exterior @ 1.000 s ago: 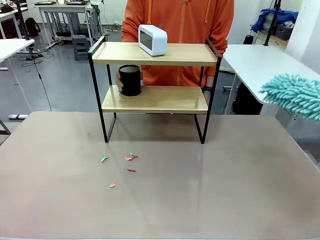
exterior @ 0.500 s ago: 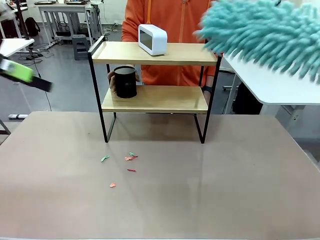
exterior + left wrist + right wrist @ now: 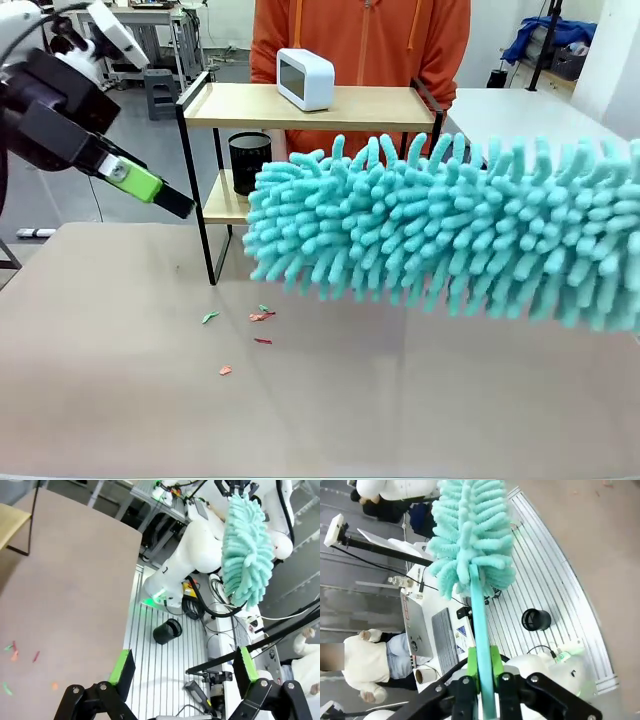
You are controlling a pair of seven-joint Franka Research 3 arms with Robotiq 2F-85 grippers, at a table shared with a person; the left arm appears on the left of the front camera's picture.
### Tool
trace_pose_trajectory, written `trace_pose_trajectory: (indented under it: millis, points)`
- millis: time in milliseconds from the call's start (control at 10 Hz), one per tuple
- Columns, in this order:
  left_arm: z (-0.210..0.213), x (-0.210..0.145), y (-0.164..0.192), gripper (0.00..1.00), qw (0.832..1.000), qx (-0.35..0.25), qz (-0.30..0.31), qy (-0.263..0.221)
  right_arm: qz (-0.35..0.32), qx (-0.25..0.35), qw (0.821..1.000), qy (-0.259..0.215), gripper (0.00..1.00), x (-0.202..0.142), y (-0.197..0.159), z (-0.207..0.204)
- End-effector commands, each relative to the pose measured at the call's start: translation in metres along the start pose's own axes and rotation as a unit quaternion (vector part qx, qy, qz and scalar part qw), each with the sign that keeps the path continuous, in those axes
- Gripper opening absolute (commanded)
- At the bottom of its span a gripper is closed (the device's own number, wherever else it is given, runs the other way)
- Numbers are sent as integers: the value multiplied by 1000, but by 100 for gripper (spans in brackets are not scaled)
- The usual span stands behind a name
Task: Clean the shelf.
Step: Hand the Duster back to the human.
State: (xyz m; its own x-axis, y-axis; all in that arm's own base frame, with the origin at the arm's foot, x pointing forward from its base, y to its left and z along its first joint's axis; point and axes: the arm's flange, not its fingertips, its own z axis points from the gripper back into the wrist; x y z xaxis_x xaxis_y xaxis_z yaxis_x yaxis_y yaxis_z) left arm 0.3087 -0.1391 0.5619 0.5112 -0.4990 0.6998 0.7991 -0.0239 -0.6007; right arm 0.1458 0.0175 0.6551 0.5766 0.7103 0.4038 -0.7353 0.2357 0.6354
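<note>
1. The duster (image 3: 450,240) is being swung across the front view by the right arm. A second ago it was at the right edge, then high at top right. Now the lower tier of the shelf (image 3: 310,106) is being half hidden behind it.
2. The handle (image 3: 479,625) is being pinched between the pads of the right gripper (image 3: 482,672), with the fluffy head pointing away.
3. The left gripper (image 3: 150,188) is being brought in from the left. Half a second ago it was a blur at the edge; now it is near the shelf's left post. Its green pads (image 3: 123,666) are being held wide apart, with nothing between them.
4. The shelf is standing at the far side of the table (image 3: 100,400), before the person (image 3: 360,40). A white clock (image 3: 305,78) is on the top board and a black cup (image 3: 248,155) on the lower.
5. Contact between duster and shelf cannot be told. Wiping is being judged as not yet begun, only approached, and the clock and cup are likely in the way.
</note>
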Motion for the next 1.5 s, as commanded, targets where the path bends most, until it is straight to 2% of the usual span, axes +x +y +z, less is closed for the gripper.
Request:
trace_pose_trajectory:
  millis: [0,100,200,600,1000,1300,1400]
  points:
    - [-8,1,1,100,1000,-8,0,7,-39,-10,999,10,12,7,-8,-1]
    - [-26,12,1,100,1000,-27,-9,5,-31,-19,998,51,12,32,-14,-14]
    - [-34,23,0,100,998,-61,-19,7,-19,-10,997,73,12,48,-18,-20]
    - [-82,41,19,100,991,-119,-8,63,-22,16,993,118,12,92,-42,-49]
    - [-131,53,11,100,984,-150,-36,86,-26,32,993,111,12,113,-60,-62]
    - [-149,43,-2,100,972,-193,-55,120,-32,36,996,73,12,117,-70,-60]
    - [-151,41,-2,100,973,-186,-56,127,-32,44,996,67,12,117,-72,-59]
